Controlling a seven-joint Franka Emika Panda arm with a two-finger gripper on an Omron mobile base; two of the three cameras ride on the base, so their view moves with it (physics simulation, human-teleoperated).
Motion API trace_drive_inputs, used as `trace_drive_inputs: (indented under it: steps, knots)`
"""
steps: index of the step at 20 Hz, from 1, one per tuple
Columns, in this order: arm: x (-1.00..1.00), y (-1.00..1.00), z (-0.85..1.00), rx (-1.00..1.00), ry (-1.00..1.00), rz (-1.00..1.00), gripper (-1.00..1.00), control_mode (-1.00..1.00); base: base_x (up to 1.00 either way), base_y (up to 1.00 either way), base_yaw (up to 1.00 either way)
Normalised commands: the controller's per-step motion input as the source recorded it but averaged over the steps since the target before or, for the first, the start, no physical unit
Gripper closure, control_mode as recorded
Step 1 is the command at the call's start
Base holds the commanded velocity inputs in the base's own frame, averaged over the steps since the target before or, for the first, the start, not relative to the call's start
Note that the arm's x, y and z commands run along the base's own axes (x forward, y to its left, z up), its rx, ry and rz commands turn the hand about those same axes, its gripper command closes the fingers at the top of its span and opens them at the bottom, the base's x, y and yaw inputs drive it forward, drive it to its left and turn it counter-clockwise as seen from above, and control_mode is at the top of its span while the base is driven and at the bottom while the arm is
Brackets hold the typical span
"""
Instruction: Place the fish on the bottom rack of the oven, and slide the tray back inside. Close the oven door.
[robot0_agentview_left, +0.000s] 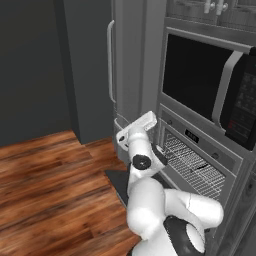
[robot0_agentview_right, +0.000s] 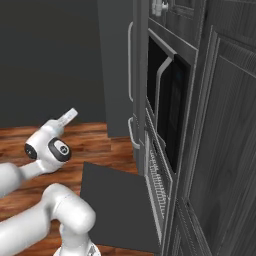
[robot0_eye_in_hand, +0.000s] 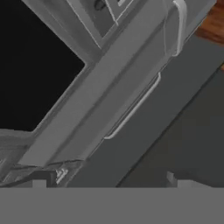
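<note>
The oven (robot0_agentview_left: 192, 135) sits under a black-windowed appliance, and its door (robot0_agentview_left: 116, 182) hangs open, lying flat and low over the floor. In the right base view the same door (robot0_agentview_right: 120, 205) is a dark panel in front of the opening. The wire bottom rack (robot0_agentview_left: 195, 167) shows in the oven opening, with a thin dark sliver, the fish (robot0_agentview_left: 199, 168), lying on it. The rack (robot0_agentview_right: 155, 180) looks level with the opening. My gripper (robot0_agentview_left: 151, 116) is raised left of the oven, above the door and apart from the rack. Its fingertips (robot0_eye_in_hand: 39, 180) stand wide apart, open and empty.
A black-windowed appliance (robot0_agentview_left: 200, 80) with a curved vertical handle sits above the oven. A tall grey door (robot0_agentview_left: 125, 60) with a long vertical handle stands to the oven's left. Wood floor (robot0_agentview_left: 50, 180) spreads to the left. A dark cabinet panel (robot0_agentview_right: 225, 150) is right of the oven.
</note>
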Motion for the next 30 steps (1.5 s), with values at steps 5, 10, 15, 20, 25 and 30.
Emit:
trace_drive_inputs:
  steps: [5,10,15,20,25,30]
  knots:
    - [-0.06,0.37,0.16,-0.66,0.4,-0.06,-1.0,-1.0,0.0,0.0,0.0]
    - [-0.25,0.46,0.05,-0.64,0.35,-0.1,-1.0,-1.0,0.0,0.0,0.0]
    - [-0.57,0.63,0.0,-0.63,0.21,-0.15,-1.0,-1.0,0.0,0.0,0.0]
    - [-0.72,0.89,-0.14,-0.59,0.16,-0.23,-1.0,-1.0,0.0,0.0,0.0]
    - [-0.42,0.93,-0.25,-0.52,0.28,-0.26,-1.0,-1.0,0.0,0.0,0.0]
    - [-0.15,0.68,-0.4,-0.42,0.25,-0.3,-1.0,-1.0,0.0,0.0,0.0]
